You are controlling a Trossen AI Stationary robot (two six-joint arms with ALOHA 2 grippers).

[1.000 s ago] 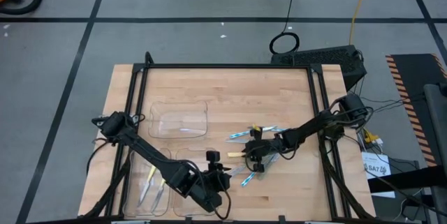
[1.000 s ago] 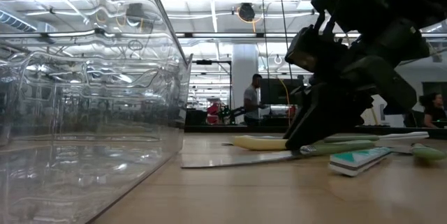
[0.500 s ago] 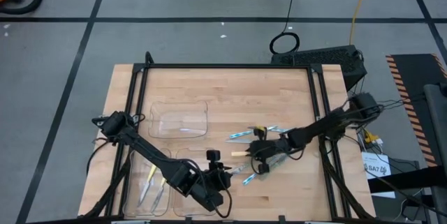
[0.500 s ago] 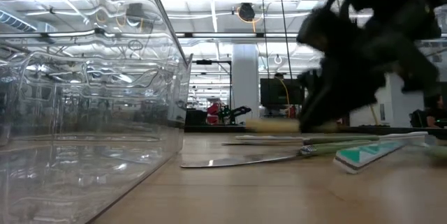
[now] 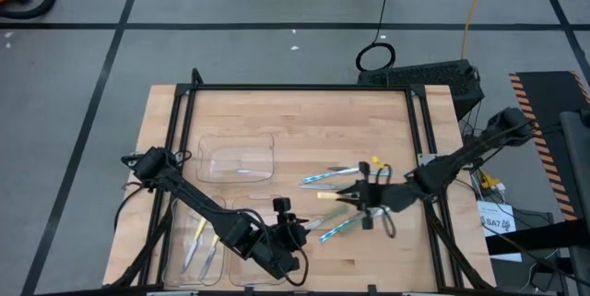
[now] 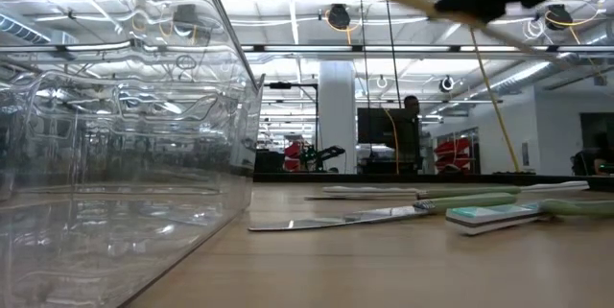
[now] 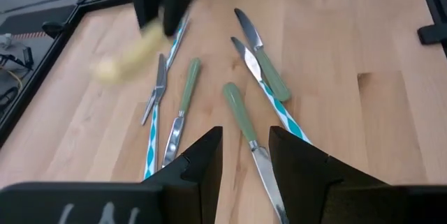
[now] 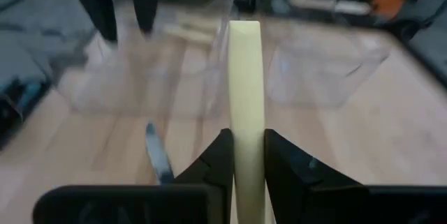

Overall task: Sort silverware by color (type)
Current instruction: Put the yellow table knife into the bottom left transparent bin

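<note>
Yellow-handled utensil (image 8: 245, 91) pinched in right gripper (image 5: 362, 195), off table; green & blue-handled silverware (image 7: 241, 109) flat beneath/beside it.

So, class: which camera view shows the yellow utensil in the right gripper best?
The right wrist view: the yellow utensil fills the centre, clamped in the right gripper. The high view shows it small, the low view has it up near the top edge, and the left wrist view blurs it.

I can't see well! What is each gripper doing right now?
Left gripper: open, holding nothing, near the table's front edge.
Right gripper: closed on a yellow-handled utensil, lifted off the table.
</note>
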